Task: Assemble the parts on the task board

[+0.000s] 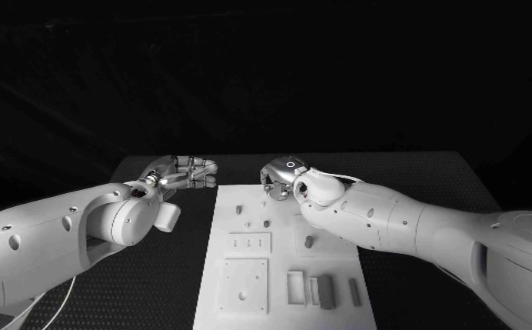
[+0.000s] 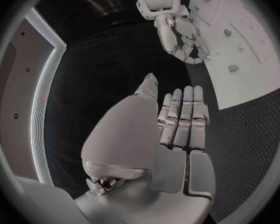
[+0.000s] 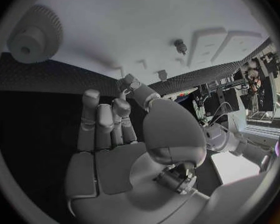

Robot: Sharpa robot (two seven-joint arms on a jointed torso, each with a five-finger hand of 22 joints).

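Note:
The white task board lies in the middle of the black table. My left hand hovers just off the board's far left corner, fingers stretched flat side by side, holding nothing. Over the board's far edge is my right hand, its fingers loosely bent, with a small part in them. Grey bar parts lie at the board's near right, and small pegs stand further back. In the right wrist view a grey gear sits on the board beyond the fingertips, with a peg nearby.
Recessed plates and a larger square plate are set into the board's left half. Black matting borders the board on both sides. My right forearm crosses above the board's right edge.

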